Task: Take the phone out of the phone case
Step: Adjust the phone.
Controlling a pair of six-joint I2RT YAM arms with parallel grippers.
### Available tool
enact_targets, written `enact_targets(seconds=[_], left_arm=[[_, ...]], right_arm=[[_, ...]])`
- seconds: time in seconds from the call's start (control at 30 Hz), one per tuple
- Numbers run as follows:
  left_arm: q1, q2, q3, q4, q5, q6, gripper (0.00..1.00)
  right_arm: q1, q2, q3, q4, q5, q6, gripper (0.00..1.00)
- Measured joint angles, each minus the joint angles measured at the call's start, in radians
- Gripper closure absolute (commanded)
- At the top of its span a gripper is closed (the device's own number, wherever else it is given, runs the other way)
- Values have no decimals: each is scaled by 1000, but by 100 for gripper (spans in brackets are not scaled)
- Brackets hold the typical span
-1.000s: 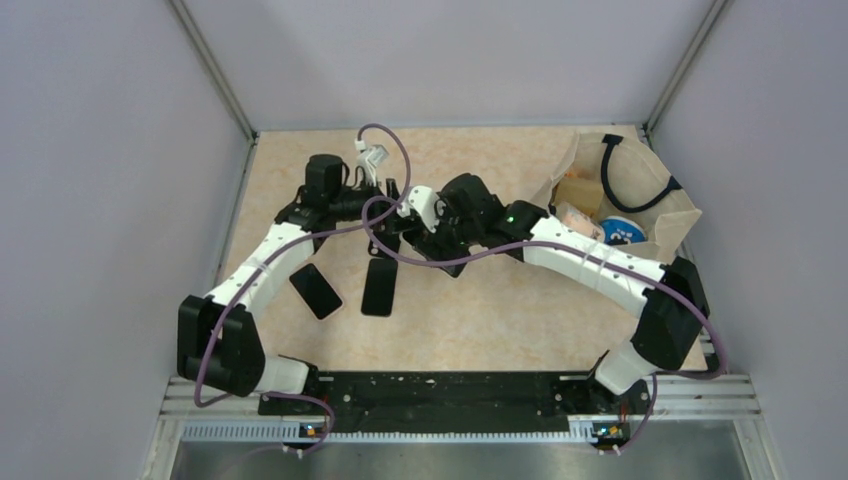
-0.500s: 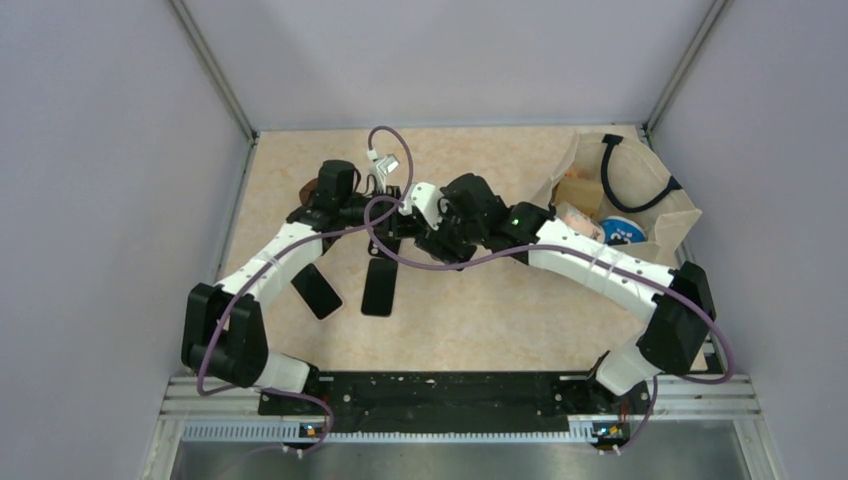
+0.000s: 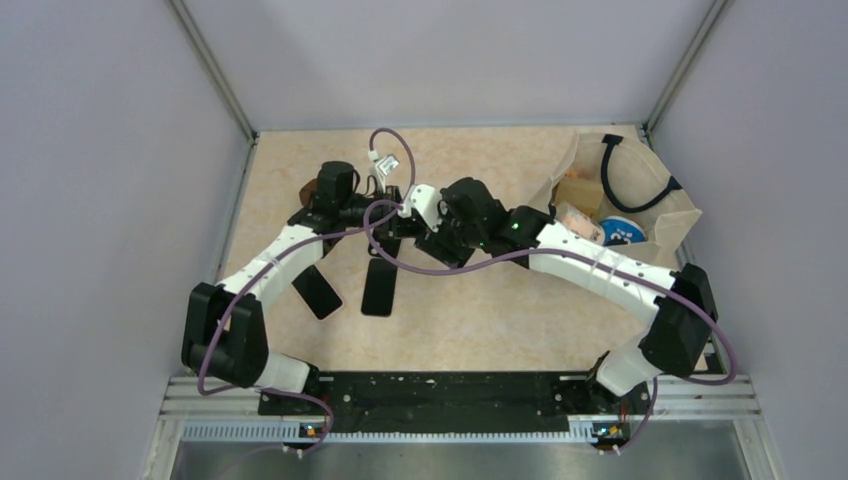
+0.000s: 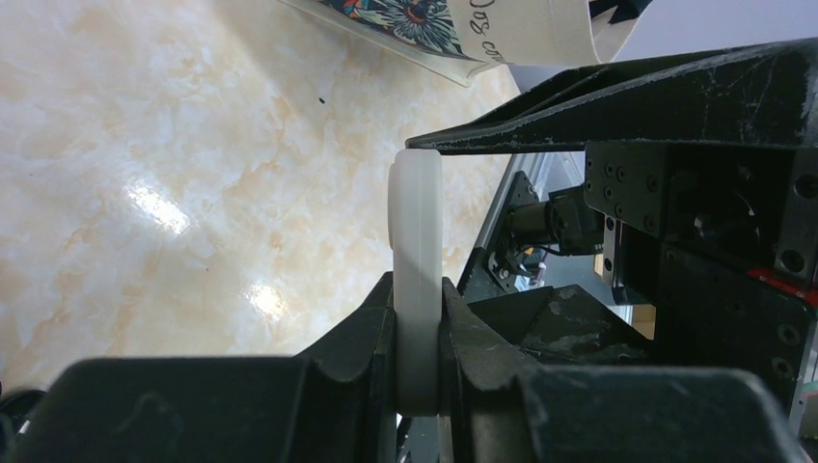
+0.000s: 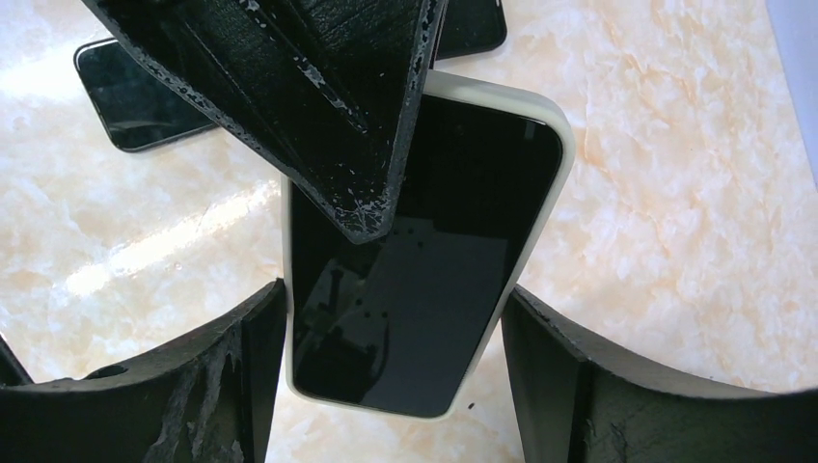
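Observation:
The phone [image 5: 424, 241], its screen dark, sits in a white phone case [image 5: 564, 145] and hangs above the table. My right gripper [image 5: 394, 299] spans its width near the lower end, with both fingers against the case's long edges. My left gripper [image 4: 418, 289] is shut across the thickness of the case [image 4: 417, 222], seen edge-on in the left wrist view. One left finger [image 5: 318, 116] lies over the upper part of the screen. In the top view the two grippers meet at mid table, and the phone itself is hidden under them.
Two bare black phones [image 3: 317, 291] [image 3: 380, 287] lie flat on the table below the grippers. An open cloth bag [image 3: 680, 215] with a dark handle and small items stands at the back right. Grey walls enclose the table on three sides.
My left gripper has moved right to the cased phone and shut on it. The right gripper has kept its hold and barely moved.

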Motion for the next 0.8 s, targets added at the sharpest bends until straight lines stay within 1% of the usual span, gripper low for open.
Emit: enact_targets(seconds=[0.13, 0.17, 0.2, 0.23, 0.47, 0.63, 0.8], left_arm=[[7, -7, 0, 0, 27, 13, 100], [9, -9, 0, -2, 37, 18, 100], [11, -11, 1, -3, 47, 28, 100], [13, -13, 3, -9, 56, 51, 100], [44, -17, 12, -79, 55, 150, 100], [57, -42, 35, -113, 61, 220, 100], [60, -103, 56, -170, 103, 355, 100]], right_arm=[[5, -34, -32, 29, -2, 1, 28], [6, -48, -42, 34, -5, 1, 25], [7, -62, -51, 39, -8, 3, 14], [8, -76, -57, 40, -10, -1, 12], [-18, -204, -62, 42, -87, 5, 10], [-124, -271, -62, 43, -183, 51, 9], [-214, -336, -64, 58, -246, 96, 6]])
